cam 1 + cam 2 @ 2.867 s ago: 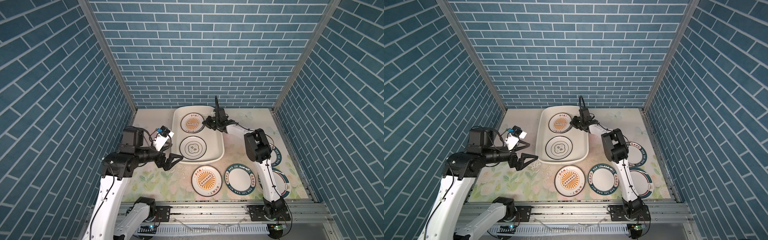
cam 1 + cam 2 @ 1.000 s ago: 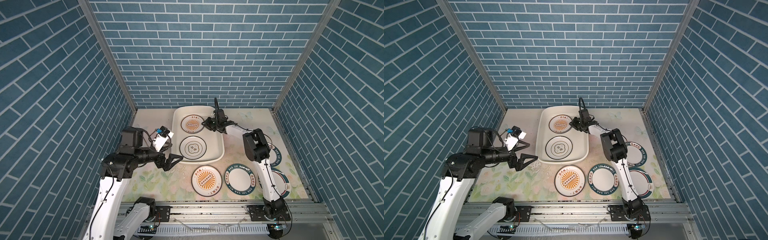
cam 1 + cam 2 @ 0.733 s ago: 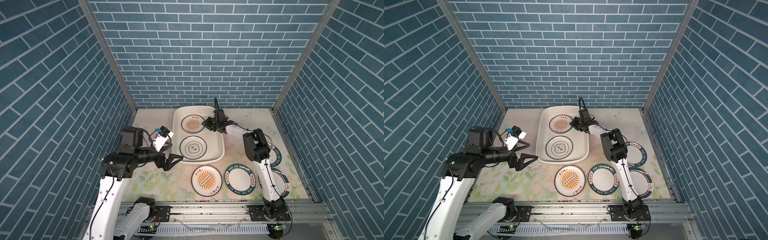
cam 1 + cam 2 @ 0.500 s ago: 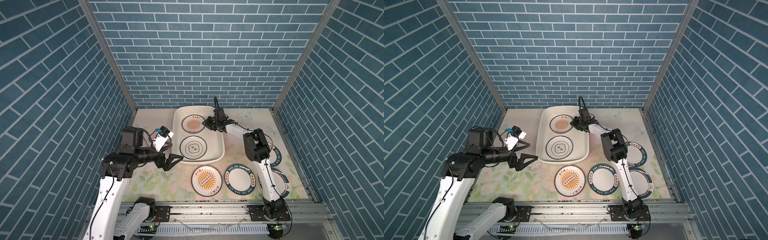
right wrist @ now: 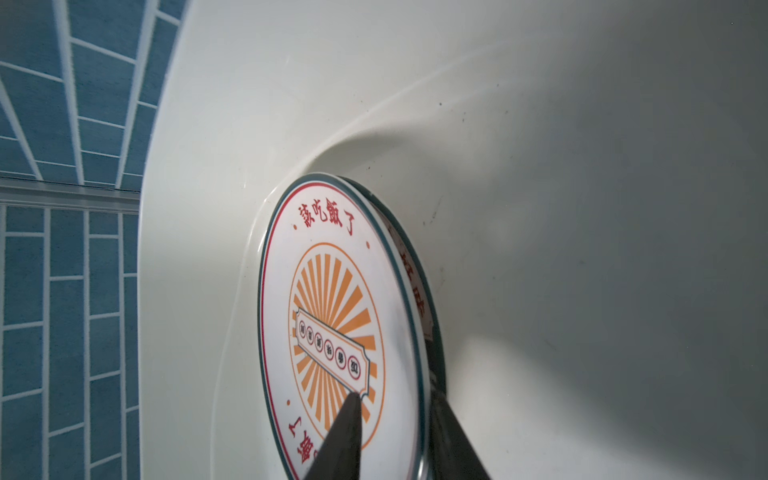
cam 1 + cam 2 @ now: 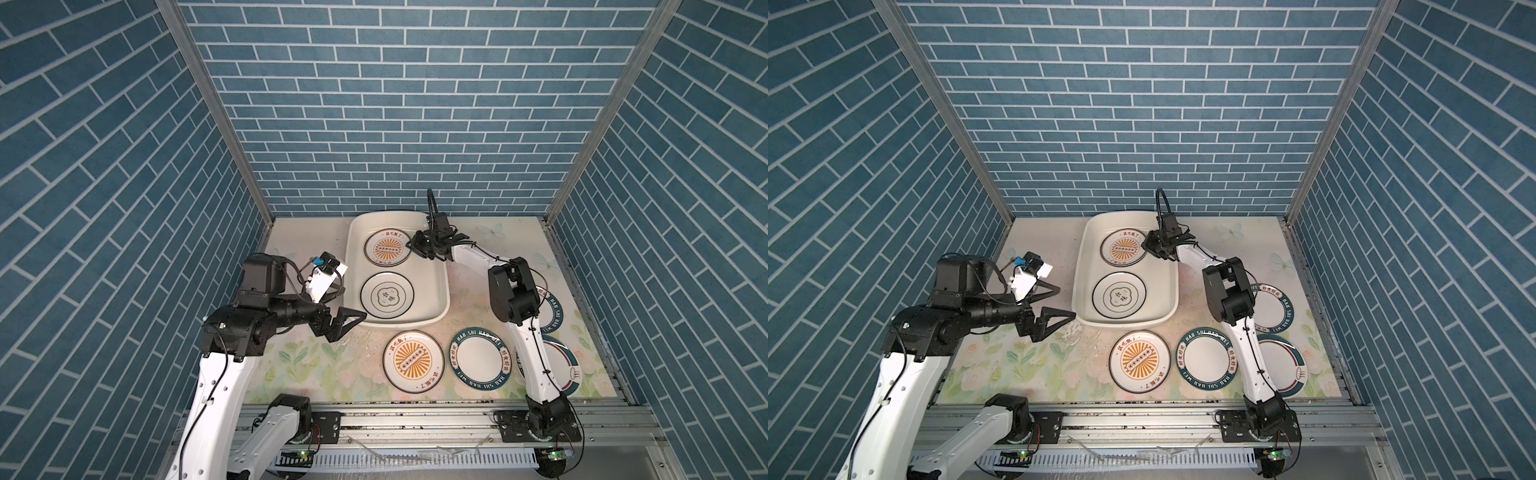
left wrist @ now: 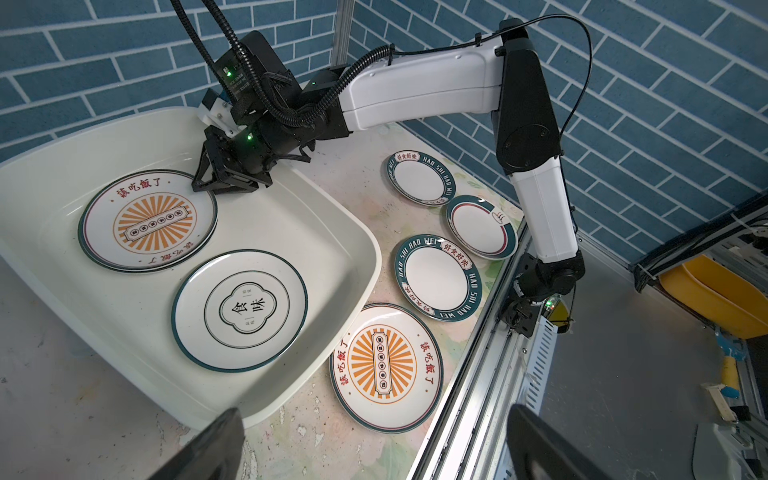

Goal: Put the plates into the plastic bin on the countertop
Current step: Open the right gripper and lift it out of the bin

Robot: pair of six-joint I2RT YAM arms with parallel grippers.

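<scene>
Cream-white rectangular plastic bin on pastel floral countertop holds round white orange-sunburst plate at far end, lying on another plate, plus white cloud-emblem plate at near end. Right gripper jaws narrow, astride orange-sunburst plate's rim; pinching or not, cannot tell. Left gripper jaws wide, empty, beside bin's near left corner. Second sunburst plate and teal lettered-rim plate lie on countertop before bin.

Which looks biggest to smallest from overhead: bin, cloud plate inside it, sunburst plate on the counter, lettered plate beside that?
In a top view:
1. plastic bin.
2. countertop sunburst plate and lettered plate, alike.
3. cloud plate, slightly smaller, though farther away, so unsure.
</scene>
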